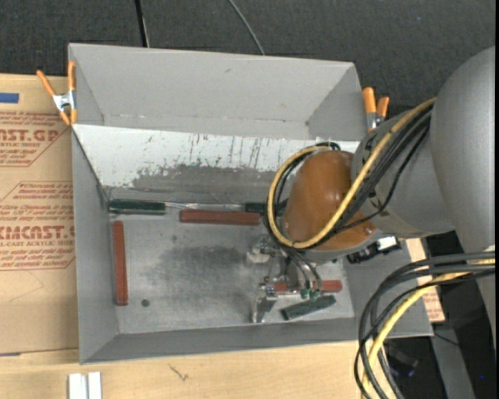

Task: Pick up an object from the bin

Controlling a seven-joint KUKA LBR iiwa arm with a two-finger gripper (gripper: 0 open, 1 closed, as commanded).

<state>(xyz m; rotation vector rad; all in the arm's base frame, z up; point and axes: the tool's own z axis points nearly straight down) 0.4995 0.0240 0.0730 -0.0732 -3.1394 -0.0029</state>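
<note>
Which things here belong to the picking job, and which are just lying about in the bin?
Job in hand: gripper; bin; probably the dark green stick and short red piece, nearest the gripper.
Lying about: left red-brown stick; back red-brown stick; back green stick.

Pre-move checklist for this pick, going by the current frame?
1. Pincer down in the bin's front right corner: ok.
2. Candidate close by: dark green stick lies right beside the pincer: ok.
3. Something already held: cannot tell; the orange wrist cover hides much.
4. Room to the front wall: cannot tell, looks tight.
5. Other things out of the way: red-brown stick by the left wall and red-brown stick at the back wall lie well apart from the pincer: ok.
</note>
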